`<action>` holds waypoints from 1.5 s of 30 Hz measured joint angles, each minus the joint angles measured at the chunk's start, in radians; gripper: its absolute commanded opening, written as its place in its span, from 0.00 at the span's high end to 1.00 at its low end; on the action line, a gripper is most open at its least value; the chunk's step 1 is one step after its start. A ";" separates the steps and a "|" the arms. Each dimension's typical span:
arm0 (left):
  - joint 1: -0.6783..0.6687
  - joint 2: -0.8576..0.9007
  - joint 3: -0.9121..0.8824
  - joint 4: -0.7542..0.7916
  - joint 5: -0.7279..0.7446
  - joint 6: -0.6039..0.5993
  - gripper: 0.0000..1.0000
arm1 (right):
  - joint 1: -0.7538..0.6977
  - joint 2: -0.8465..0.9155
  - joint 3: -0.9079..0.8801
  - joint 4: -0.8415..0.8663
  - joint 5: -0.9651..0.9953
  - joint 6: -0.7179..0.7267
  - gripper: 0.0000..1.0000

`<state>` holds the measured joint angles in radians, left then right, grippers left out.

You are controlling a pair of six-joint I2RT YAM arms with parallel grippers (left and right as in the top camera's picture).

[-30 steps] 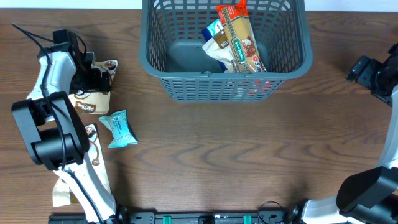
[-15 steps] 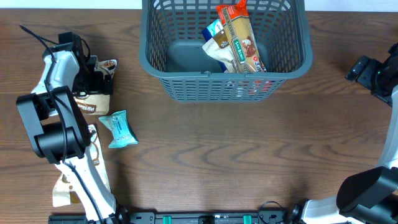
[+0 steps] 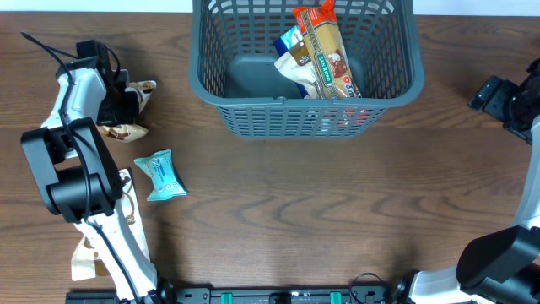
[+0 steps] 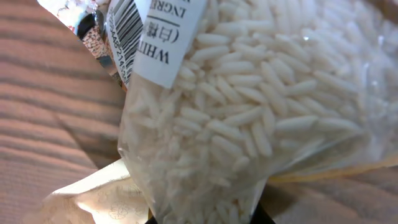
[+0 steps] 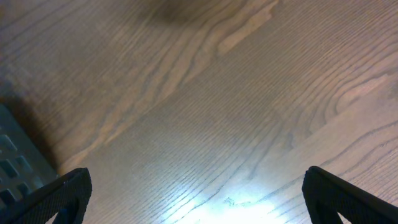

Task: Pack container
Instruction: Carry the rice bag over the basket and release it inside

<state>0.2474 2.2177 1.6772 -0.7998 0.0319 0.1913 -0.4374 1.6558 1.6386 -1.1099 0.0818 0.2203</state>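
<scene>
The container [image 3: 253, 114], a dark grey-blue lattice basket, stands at the back centre. It holds a long orange-and-tan packet [image 3: 325, 51] and a blue-and-white packet [image 3: 294, 44]. At the far left my left gripper [image 3: 121, 105] is shut on a clear bag of white rice [image 3: 135, 108]. In the left wrist view the rice bag [image 4: 261, 112] fills the frame, and its lower end is pinched between the jaws of the left gripper [image 4: 205, 219]. My right gripper [image 5: 202, 202] hangs open over bare wood, and the container's corner [image 5: 9, 158] shows at its left.
A teal snack packet [image 3: 160, 175] lies flat on the table just in front of the rice bag. A pale cream packet [image 3: 84, 257] lies partly under the left arm's base at the front left. The right arm [image 3: 506, 97] sits by the right edge.
The left gripper has shut on the rice bag, which is now bunched up and drawn in towards the jaws. The right arm has not moved.
</scene>
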 measured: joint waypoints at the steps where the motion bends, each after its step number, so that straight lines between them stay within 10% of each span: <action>1: 0.000 0.000 0.000 0.004 0.002 -0.006 0.94 | 0.000 0.000 0.000 0.000 0.000 0.000 0.01; 14: -0.001 -0.069 -0.027 0.018 0.017 -0.075 0.94 | 0.000 0.000 0.000 0.000 0.000 0.000 0.01; 28: -0.012 -0.651 -0.032 0.026 0.073 -0.157 0.94 | 0.000 0.000 0.000 0.000 0.000 0.000 0.01; 45: -0.378 -0.759 -0.032 0.207 0.158 -0.241 0.94 | 0.000 0.000 0.000 0.000 0.000 0.000 0.01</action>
<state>-0.1310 1.4586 1.6451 -0.5926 0.1898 -0.0502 -0.4374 1.6558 1.6386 -1.1099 0.0818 0.2199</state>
